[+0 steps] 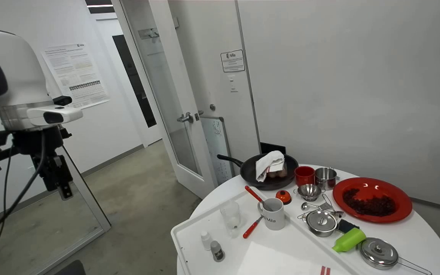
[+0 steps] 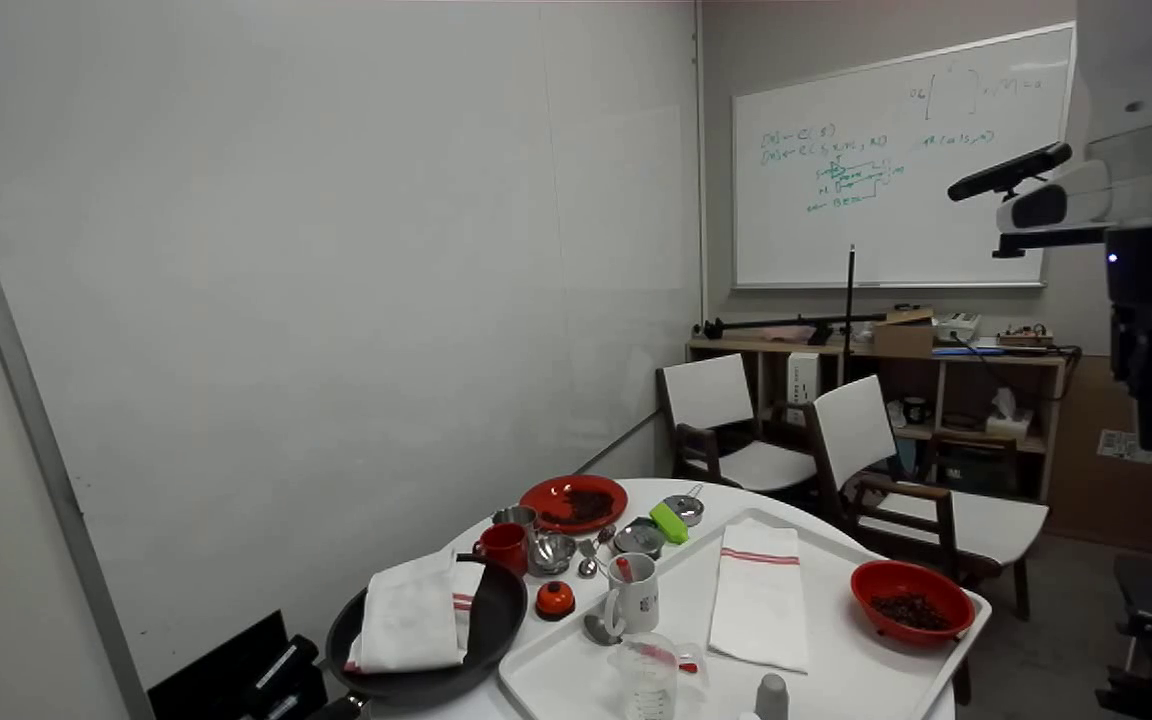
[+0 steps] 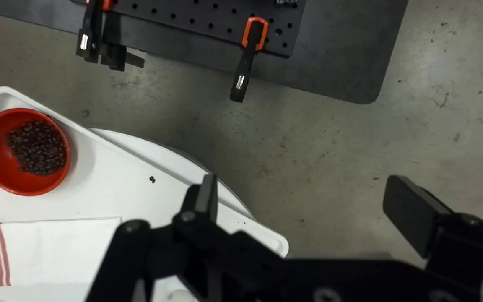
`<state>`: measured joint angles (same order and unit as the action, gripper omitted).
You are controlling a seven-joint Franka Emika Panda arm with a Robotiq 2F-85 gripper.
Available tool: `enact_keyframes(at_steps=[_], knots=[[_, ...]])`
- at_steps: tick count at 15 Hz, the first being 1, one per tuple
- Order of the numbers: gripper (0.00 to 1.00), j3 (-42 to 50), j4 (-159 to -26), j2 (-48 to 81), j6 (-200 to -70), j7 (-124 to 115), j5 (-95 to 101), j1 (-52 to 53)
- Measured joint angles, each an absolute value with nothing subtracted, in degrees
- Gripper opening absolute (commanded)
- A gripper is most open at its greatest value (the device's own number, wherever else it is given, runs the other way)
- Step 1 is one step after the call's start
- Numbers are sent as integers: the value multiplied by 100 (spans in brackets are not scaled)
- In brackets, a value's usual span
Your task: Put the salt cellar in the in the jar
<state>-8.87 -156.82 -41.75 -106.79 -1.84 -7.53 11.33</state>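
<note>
Jaws spread wide on the gripper, low in the wrist view, floor showing between them! Bottom centre in an exterior view, there's the salt cellar upright on the tray, just beside a grey shaker (the darker one), the translucent jar up to its right

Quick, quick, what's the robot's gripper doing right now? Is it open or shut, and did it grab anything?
Gripper: open wide, holding nothing.
</note>
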Motion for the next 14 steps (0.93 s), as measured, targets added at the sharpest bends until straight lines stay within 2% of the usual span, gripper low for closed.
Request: enact_keyframes(at_steps=[5, 14], knots=[[100, -860, -15696, -4119, -10879, -169, -614, 1033], [100, -468, -15847, -3125, -12480, 358, -70, 595]])
